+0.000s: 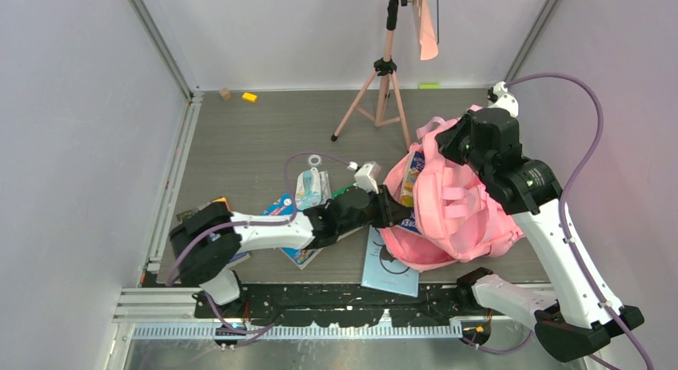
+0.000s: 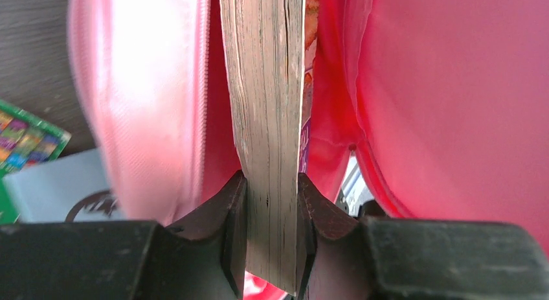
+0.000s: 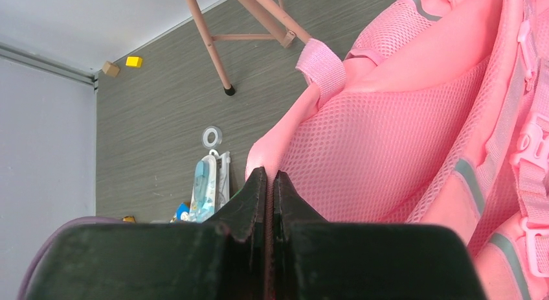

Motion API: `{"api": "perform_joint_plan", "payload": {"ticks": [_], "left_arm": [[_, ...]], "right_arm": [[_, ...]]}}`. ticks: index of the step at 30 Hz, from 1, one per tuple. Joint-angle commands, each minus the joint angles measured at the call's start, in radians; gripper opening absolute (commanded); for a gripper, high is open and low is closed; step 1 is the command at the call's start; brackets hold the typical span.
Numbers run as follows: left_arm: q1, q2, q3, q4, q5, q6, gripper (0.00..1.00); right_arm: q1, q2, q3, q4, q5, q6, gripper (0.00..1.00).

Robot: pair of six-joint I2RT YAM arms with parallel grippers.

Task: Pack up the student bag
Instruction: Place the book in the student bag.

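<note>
in the top view the student bag [image 1: 456, 206] lies at the centre right of the frame, its mouth turned to the left. the left gripper [image 1: 397, 210] reaches into that mouth with a book [image 1: 412, 178], and the right gripper [image 1: 448, 142] sits at the upper edge of the bag. a pale blue booklet [image 1: 390, 262] lies under the bag's lower left side. if the bag slides to the right while the book is pushed, the book may stop at the mouth and not go in.

in the left wrist view the jaws are clamped on the book's page edge [image 2: 268, 118], in the centre of the frame, pink fabric on both sides. the hold is near the book's end, so the book can tilt or slip if its corner catches the lining.

in the right wrist view the jaws are pressed together on a thin edge of the bag's fabric [image 3: 267, 183], low in the centre. this pinch is small; i judge that a strong push could pull the fabric out and let the mouth fall shut.
</note>
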Motion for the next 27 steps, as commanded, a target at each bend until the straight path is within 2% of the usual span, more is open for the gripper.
{"api": "perform_joint_plan", "payload": {"ticks": [1, 9, 12, 16, 23, 27], "left_arm": [[-0.003, 0.076, 0.142, 0.222, -0.026, 0.003, 0.0], [-0.002, 0.323, 0.27, 0.35, -0.058, -0.002, 0.0], [0.0, 0.391, 0.322, 0.36, -0.022, -0.001, 0.0], [-0.002, 0.484, 0.443, 0.366, 0.03, 0.038, 0.0], [-0.015, 0.598, 0.593, 0.389, 0.027, 0.1, 0.0], [-0.018, 0.63, 0.646, 0.305, 0.021, 0.12, 0.0]], "right_arm": [[0.0, -0.033, 0.062, 0.174, 0.016, 0.045, 0.0], [0.0, -0.012, 0.078, 0.161, 0.024, 0.045, 0.0], [0.0, -0.01, 0.08, 0.169, 0.018, 0.034, 0.0], [0.0, -0.002, 0.071, 0.186, -0.011, 0.044, 0.0], [0.0, -0.005, 0.037, 0.217, -0.037, 0.058, 0.0], [0.0, -0.009, 0.042, 0.214, -0.022, 0.04, 0.0]]}}
